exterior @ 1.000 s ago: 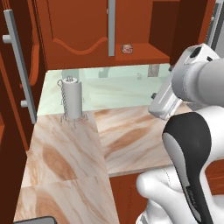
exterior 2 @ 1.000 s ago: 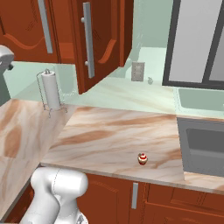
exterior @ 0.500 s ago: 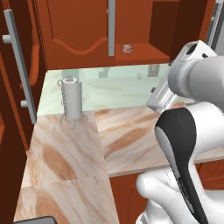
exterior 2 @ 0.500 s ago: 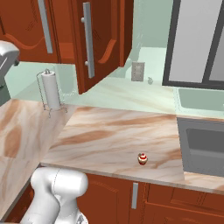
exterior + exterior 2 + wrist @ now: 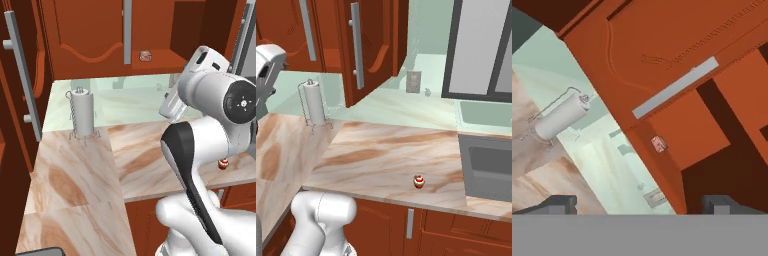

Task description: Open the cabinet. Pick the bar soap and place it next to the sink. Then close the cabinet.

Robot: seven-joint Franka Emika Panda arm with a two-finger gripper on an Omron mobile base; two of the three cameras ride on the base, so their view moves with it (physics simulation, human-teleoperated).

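Observation:
The cabinet [image 5: 90, 30] of reddish-brown wood hangs over the counter; one door [image 5: 373, 45] stands swung out, its grey bar handle [image 5: 356, 45] facing the room. On the exposed shelf lies the bar soap [image 5: 145, 55], a tiny pinkish block, which sits mid-frame in the hand view as the soap [image 5: 658, 144], well ahead of the hand. My gripper [image 5: 639, 205] is open, its two dark fingertips [image 5: 559, 204] wide apart with nothing between them. The dark grey sink [image 5: 491, 165] is sunk into the marbled counter at the far right.
A paper-towel holder [image 5: 81, 116] stands at the back of the counter corner. A small red-and-white cupcake-like item [image 5: 419, 181] sits near the counter's front edge, left of the sink. A wall outlet [image 5: 413, 81] and a window [image 5: 481, 45] lie behind the sink.
The arm's upper links have swung left and a little higher in the left base view. The gripper has stayed open, and the soap and door have not moved.

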